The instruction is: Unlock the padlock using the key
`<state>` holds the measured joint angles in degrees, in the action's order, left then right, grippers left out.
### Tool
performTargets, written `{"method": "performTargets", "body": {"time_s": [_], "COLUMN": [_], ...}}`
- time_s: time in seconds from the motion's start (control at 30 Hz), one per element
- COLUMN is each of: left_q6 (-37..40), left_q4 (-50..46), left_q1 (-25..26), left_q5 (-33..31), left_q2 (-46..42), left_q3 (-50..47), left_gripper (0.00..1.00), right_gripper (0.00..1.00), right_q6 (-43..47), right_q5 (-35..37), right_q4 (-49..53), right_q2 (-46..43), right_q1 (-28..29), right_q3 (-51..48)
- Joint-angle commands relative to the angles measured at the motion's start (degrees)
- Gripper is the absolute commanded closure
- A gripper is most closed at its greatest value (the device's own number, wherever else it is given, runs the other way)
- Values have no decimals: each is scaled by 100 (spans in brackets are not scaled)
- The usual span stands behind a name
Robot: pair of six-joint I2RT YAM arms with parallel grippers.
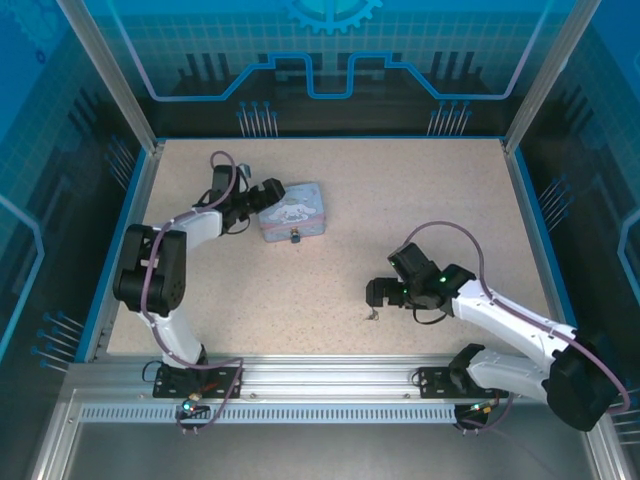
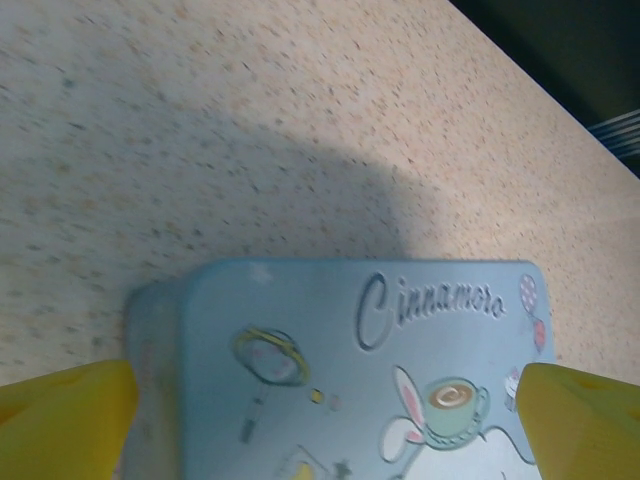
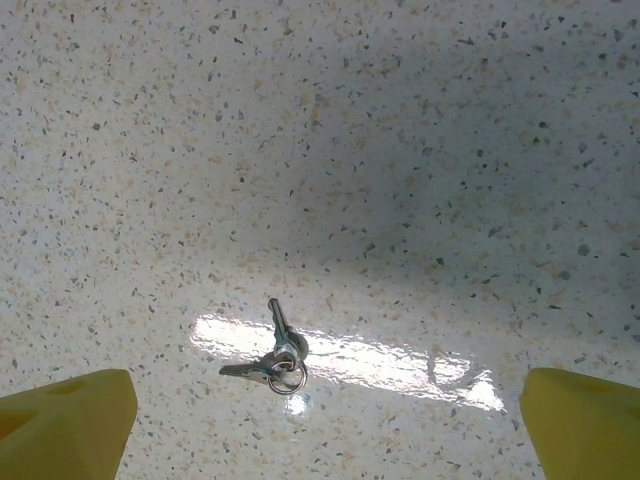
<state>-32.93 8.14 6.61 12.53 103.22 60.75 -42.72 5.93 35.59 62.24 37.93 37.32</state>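
A speckled table (image 1: pixel 330 275) carries a pale blue cartoon tin (image 2: pixel 340 380). The left gripper (image 2: pixel 320 420) is wide open astride the tin, gripping nothing. The right gripper (image 3: pixel 325 425) is wide open and empty over the key (image 3: pixel 275 358), which lies flat on its ring. The padlock (image 1: pixel 296 238) sits at the tin's near side.

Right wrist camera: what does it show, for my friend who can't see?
Two small grey keys on a ring lie flat on a speckled table, by a bright streak of glare. The right gripper is open, its yellow fingertips at the bottom corners, apart from the keys.
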Motion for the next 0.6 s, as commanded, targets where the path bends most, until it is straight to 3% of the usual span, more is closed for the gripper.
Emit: {"method": "performTargets", "body": {"time_s": [0.0,0.27,0.43,0.57], "left_q6": [-334,-872,-981,-786], "left_q4": [97,210,314,251], "left_q1": [251,945,1090,997], "left_q5": [217,-317,-529,-876], "left_q2": [128,169,44,-453], "left_q3": [155,174,18,-342], "left_gripper": [1,1,1,1], "right_gripper": [0,0,11,25], "right_q6": [-130,-154,-328,-385], "right_q5": [113,48,-56,-126], "right_q4": [119,106,48,-30], "right_q2": [-115,-24,184,463], "right_q1": [69,83,254,439], "right_q3": [-119,-99,-32,49]}}
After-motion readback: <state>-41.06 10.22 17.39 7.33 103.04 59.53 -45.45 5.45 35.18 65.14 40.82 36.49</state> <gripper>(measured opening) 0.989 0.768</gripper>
